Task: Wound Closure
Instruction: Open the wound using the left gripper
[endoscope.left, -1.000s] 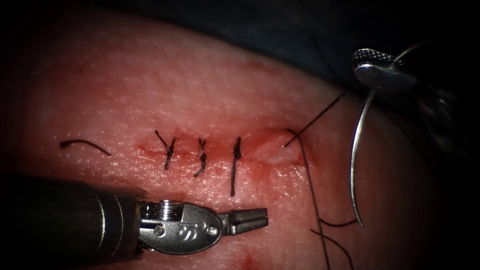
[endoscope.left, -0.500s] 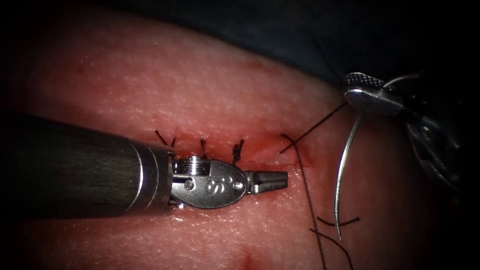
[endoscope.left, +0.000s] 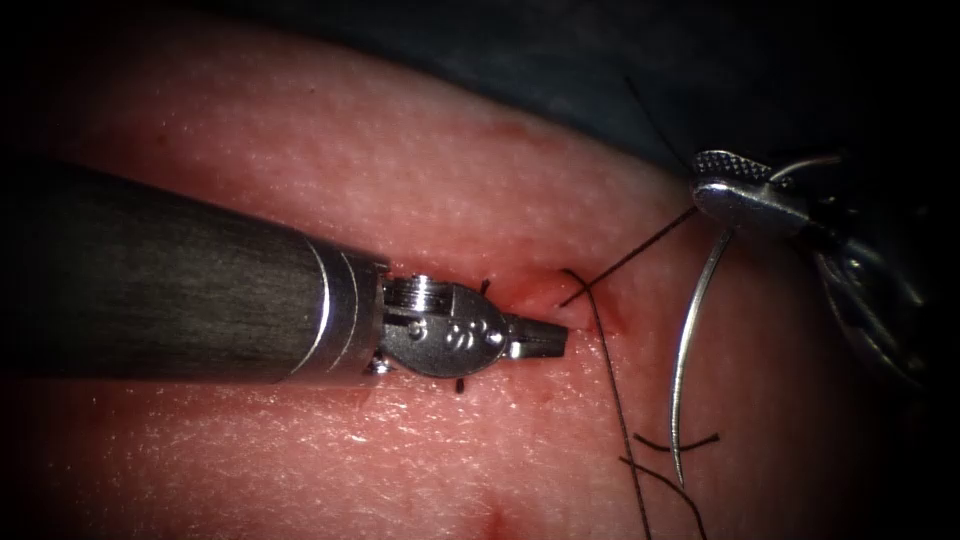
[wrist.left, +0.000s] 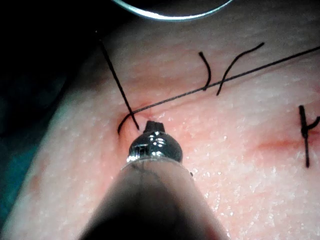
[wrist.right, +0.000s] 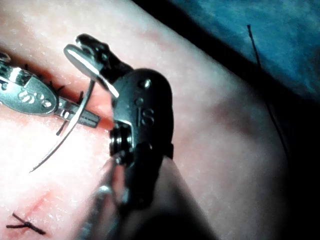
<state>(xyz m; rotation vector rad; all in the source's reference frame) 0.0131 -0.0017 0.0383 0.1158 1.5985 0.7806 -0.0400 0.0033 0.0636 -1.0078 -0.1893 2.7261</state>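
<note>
While the right tool (endoscope.left: 742, 190), at the endoscope frame's upper right, grips the curved needle (endoscope.left: 684, 345) near its thread end, the needle hangs free above the tissue (endoscope.left: 400, 170), right of the cut (endoscope.left: 535, 292). Jaws closed and empty, the left tool (endoscope.left: 540, 342) lies over the cut's open right end, beside the thread (endoscope.left: 618, 385).

The left tool (endoscope.left: 545, 342) has a dark matte shaft (endoscope.left: 160, 275), bright steel collar rings and a rounded, stamped clevis — short ridged jaws. The right tool (endoscope.left: 735, 180) is polished steel — its jaw face cross-hatched.
</note>
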